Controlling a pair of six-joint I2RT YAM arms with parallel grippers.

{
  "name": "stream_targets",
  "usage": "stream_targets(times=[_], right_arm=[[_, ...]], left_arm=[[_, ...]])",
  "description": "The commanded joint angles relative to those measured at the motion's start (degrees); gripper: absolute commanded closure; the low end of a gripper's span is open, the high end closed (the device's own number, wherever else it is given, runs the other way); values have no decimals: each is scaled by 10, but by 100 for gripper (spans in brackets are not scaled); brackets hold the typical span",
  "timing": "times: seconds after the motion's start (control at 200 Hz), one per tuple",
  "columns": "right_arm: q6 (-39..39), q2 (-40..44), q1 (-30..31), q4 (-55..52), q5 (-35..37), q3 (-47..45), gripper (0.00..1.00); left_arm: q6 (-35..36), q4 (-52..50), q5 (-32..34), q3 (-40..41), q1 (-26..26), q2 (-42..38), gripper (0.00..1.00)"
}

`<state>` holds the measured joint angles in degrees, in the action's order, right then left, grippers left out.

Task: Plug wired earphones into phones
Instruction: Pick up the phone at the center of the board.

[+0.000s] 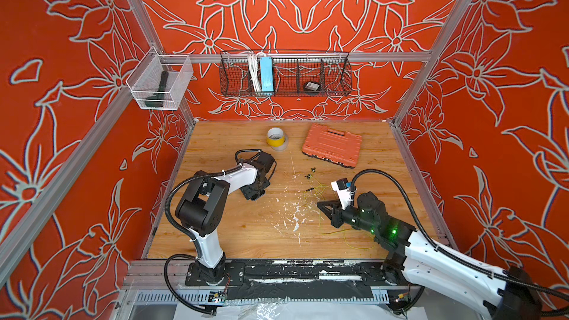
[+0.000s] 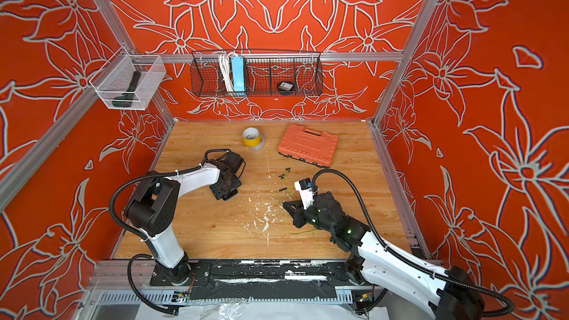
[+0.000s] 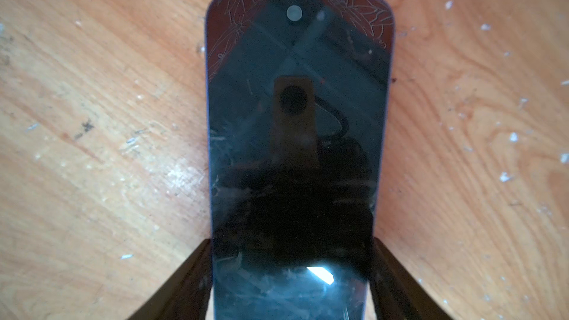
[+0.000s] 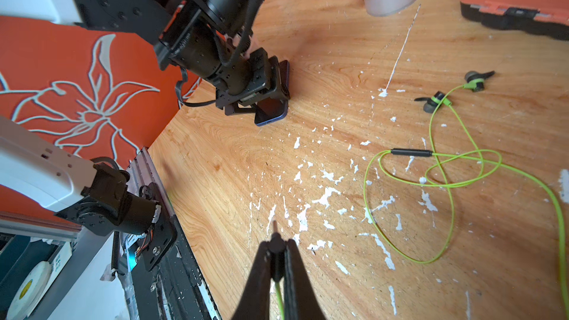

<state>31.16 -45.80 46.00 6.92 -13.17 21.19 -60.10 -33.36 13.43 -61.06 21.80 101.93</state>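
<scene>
The right gripper was clamped on the plug of the wired earphones, which lay looped towards the table's right edge. The left gripper straddled the phone, flat nearer the left edge, though whether it pinched yet I could not tell. The step seemed to be steadying the phone; next, the plug needed carrying across and lining up squarely with the phone's end

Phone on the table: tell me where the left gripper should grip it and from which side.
Take the phone across its two long edges, from above. It lies flat, screen up, on the table, so only its thin sides can be pinched. Keep clear of the short end with the port, likely needed for the plug.
</scene>
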Motion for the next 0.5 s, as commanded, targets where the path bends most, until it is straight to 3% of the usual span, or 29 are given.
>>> stream_targets(times=[0.0,0.255,0.49], right_arm=[[32,-28,5,72,-18,-10,99],[73,-173,25,198,11,4,100],[178,-306,42,309,50,36,100]], left_arm=[[-31,3,-80,21,-1,-13,29],[-108,53,-179,36,-1,-79,29],[-180,99,-234,65,-2,-133,29]])
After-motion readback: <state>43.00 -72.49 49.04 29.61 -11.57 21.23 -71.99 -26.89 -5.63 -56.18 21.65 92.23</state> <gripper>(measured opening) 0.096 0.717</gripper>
